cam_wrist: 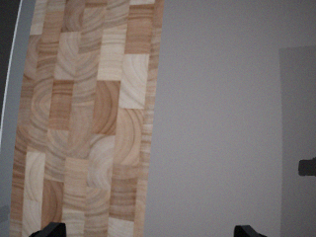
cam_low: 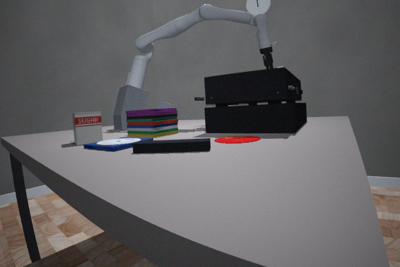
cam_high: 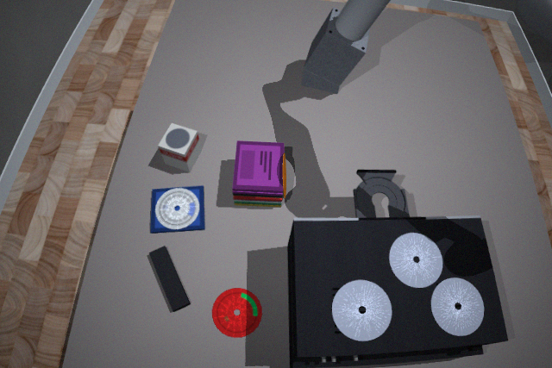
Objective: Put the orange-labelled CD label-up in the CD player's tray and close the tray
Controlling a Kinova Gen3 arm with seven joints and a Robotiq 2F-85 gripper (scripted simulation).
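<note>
The orange-labelled CD (cam_high: 284, 175) (cam_low: 165, 104) stands on edge against the right side of the case stack in the top view; it shows only as a thin orange sliver there, and mostly hidden behind the stack in the exterior view. The black CD player (cam_high: 311, 243) (cam_low: 242, 87) has its tray (cam_high: 363, 198) (cam_low: 199, 98) out, the round recess showing bare with a central slot. My gripper (cam_low: 268, 64) (cam_wrist: 149, 230) is open and empty, above or behind the player's top, far from the CD. The top view does not show it.
The case stack (cam_high: 258, 163) (cam_low: 151, 123) is topped in purple. A sugar box (cam_high: 178, 143), a blue case with a silver disc (cam_high: 155, 227), a black bar (cam_high: 169, 279) and a red disc (cam_high: 229, 321) lie around. Several silver discs lie on the player, which sits above another black unit (cam_low: 239, 120).
</note>
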